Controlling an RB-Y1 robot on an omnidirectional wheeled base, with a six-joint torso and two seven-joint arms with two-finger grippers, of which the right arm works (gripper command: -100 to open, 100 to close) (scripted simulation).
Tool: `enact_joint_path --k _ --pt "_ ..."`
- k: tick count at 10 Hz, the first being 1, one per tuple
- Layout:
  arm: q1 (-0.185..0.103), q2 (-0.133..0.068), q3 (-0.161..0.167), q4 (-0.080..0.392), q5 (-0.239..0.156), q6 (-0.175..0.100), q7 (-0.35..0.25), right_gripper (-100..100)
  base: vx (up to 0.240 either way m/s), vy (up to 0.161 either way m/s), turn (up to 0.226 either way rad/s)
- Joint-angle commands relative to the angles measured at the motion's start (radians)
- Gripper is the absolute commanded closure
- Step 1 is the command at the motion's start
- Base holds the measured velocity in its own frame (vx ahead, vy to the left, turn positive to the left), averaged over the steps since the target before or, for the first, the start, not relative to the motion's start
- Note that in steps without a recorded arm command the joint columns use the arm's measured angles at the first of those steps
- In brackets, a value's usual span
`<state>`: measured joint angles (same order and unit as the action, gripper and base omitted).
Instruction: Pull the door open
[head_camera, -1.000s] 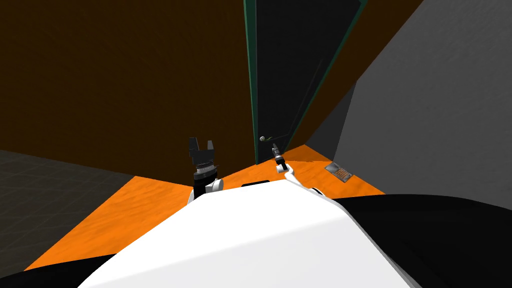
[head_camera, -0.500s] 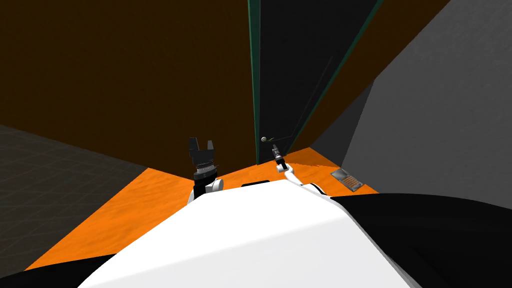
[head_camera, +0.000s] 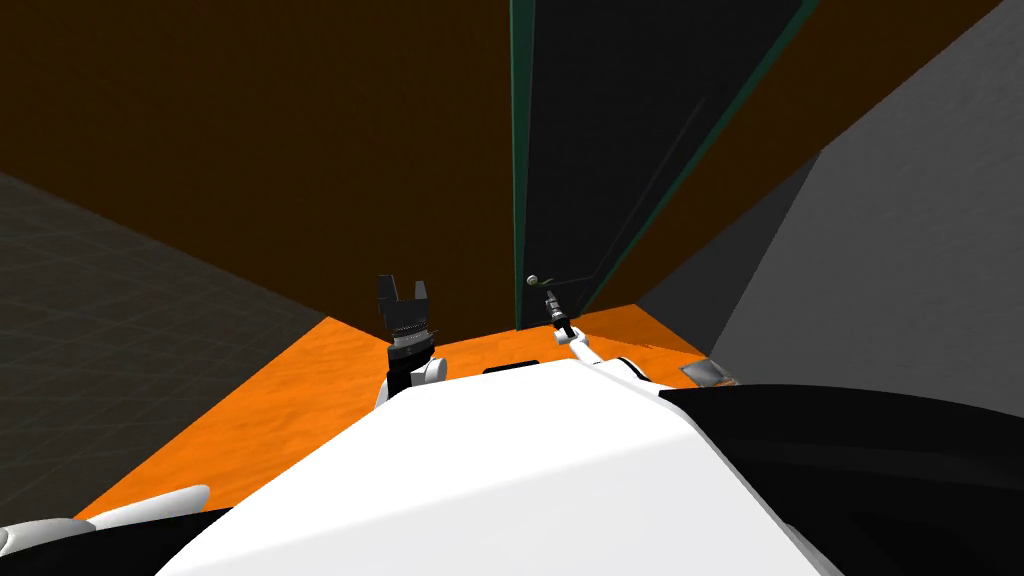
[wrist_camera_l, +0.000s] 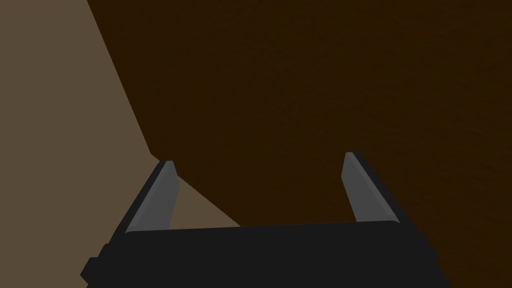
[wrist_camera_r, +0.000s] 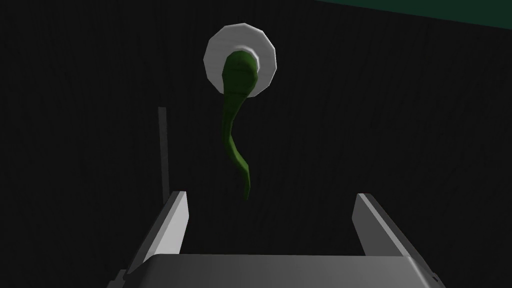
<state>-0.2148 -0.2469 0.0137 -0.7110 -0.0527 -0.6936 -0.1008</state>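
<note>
Left gripper (head_camera: 404, 293): raised in front of the brown wall (head_camera: 250, 150), well apart from the door (head_camera: 600, 150). Its fingers are spread, with nothing between them. This arm has no part in the coming move.

Door: dark panel in a green frame (head_camera: 520, 200), to the right of the brown wall, with its bottom edge meeting the orange floor (head_camera: 300, 400). It appears to sit in the frame, not yet pulled.

Door handle (wrist_camera_r: 235, 140): a green lever on a white round plate (wrist_camera_r: 215, 55), mounted near the frame-side edge of the door. Its long axis runs from the plate toward the middle of the panel.

Right gripper (wrist_camera_r: 272, 195): the nearer one, just short of the lever and not touching it. Its fingers are released. In the right wrist view the lever lies straight ahead. Its free tip points into the gap between the fingers, so the closing direction crosses the lever's long axis.

Judgement: the gripper must advance until the fingers straddle the lever, then close.
</note>
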Motion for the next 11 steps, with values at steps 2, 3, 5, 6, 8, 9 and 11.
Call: enact_joint_path --k 2,3,5,6,8,9,11 --pt "-0.029 -0.007 0.003 0.066 -0.006 -0.004 -0.010 -100 -0.001 -0.083 0.141" --pt "-0.033 -0.008 0.003 0.075 -0.007 -0.004 -0.012 -100 -0.011 -0.070 0.150" --pt "-0.018 -0.032 0.004 0.082 -0.026 -0.023 -0.022 -100 0.047 0.008 0.080" --pt "-0.013 -0.040 0.004 0.085 -0.033 -0.028 -0.026 -100 0.169 0.099 0.138" --pt "0.001 -0.067 0.006 0.095 -0.054 -0.044 -0.039 -100 0.149 0.066 0.083" --pt "0.011 -0.087 0.007 0.102 -0.070 -0.056 -0.049 -100 0.218 0.069 0.184" --pt "0.021 -0.107 0.007 0.109 -0.086 -0.068 -0.058 -100 0.186 0.050 0.133"
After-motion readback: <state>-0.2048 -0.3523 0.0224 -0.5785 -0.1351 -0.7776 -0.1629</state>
